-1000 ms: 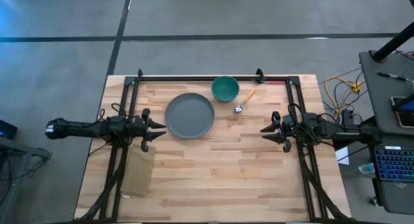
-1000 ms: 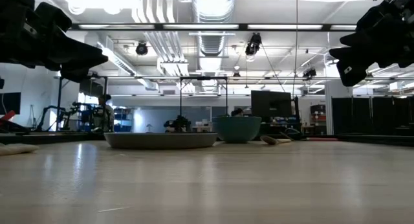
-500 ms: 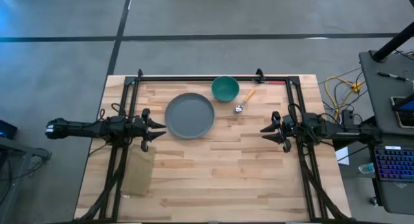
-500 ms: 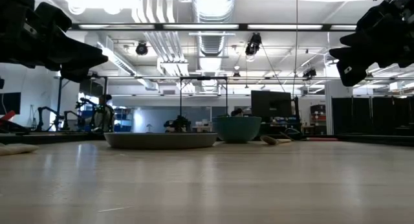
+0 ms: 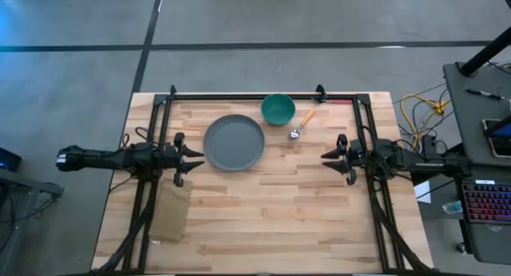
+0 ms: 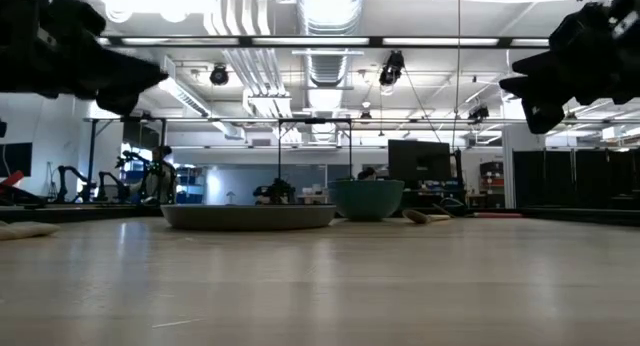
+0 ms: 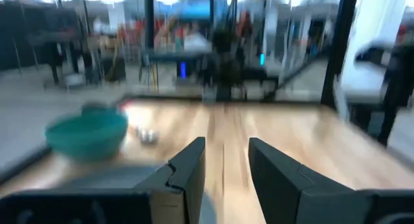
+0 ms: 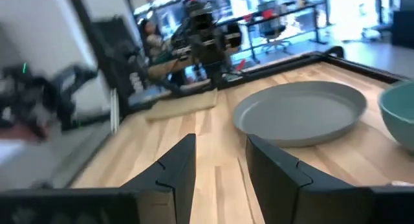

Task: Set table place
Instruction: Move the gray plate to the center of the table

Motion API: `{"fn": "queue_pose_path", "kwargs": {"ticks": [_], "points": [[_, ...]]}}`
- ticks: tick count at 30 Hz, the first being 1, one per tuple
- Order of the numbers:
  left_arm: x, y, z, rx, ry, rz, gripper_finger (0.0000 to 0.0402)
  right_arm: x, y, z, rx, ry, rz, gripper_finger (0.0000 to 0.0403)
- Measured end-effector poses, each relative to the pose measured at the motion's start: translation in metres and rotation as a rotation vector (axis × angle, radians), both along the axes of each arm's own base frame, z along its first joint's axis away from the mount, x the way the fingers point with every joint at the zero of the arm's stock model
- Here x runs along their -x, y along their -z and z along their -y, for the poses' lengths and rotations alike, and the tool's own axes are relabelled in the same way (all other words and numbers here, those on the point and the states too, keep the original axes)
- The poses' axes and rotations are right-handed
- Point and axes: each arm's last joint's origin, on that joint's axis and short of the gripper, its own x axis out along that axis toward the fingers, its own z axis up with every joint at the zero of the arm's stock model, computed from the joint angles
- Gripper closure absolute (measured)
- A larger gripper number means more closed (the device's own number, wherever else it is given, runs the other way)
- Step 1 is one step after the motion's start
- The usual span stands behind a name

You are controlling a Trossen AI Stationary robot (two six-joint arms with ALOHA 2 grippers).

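Note:
The round grey plate (image 5: pixel 234 142) lies flat on the wooden table (image 5: pixel 271 220), left of centre toward the far edge. The teal bowl (image 5: pixel 278 108) stands upright behind it to the right. The orange-handled spoon (image 5: pixel 301 123) lies flat, right of the bowl. The pink-handled utensil lies at the far edge, right of the spoon. My left gripper (image 5: pixel 197 158) hovers open just left of the plate, above the table. My right gripper (image 5: pixel 326 156) hovers open to the right of the plate and nearer than the spoon. Both are empty, as their wrist views show: left (image 7: pixel 226 146), right (image 8: pixel 220 143).
A tan folded cloth (image 5: pixel 171 212) lies flat near the left edge, nearer than my left gripper. A black metal frame (image 5: pixel 247 93) runs along the far edge and both sides. Bare wood spans the table's middle and near half.
In the low view my left gripper has risen a little. The plate, bowl, spoon and cloth have stayed where they were.

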Motion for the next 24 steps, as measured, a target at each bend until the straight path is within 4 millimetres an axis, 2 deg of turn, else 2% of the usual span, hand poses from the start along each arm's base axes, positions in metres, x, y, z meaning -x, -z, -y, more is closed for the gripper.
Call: {"fn": "queue_pose_path", "kwargs": {"ticks": [6,16,18,20,22,24], "points": [[0.003,-0.021,0.0,0.011,0.0,0.223,0.0297,0.0,-0.01,0.002,-0.138,0.058,0.104,0.0275],[0.019,-0.056,-0.001,0.042,0.004,0.622,0.0297,0.002,-0.021,0.002,-0.126,0.064,0.227,0.0275],[0.024,-0.063,-0.001,0.168,0.049,0.718,0.0297,0.003,-0.023,0.002,-0.157,0.068,0.248,0.0275],[0.028,-0.066,-0.003,0.374,0.078,0.786,0.0297,0.004,-0.027,0.003,-0.239,0.086,0.287,0.0275],[0.027,-0.064,-0.006,0.558,0.035,0.796,0.0297,0.004,-0.028,0.005,-0.412,0.111,0.324,0.0275],[0.025,-0.062,-0.008,0.656,-0.008,0.789,0.0297,0.005,-0.029,0.006,-0.619,0.134,0.36,0.0275]]}}
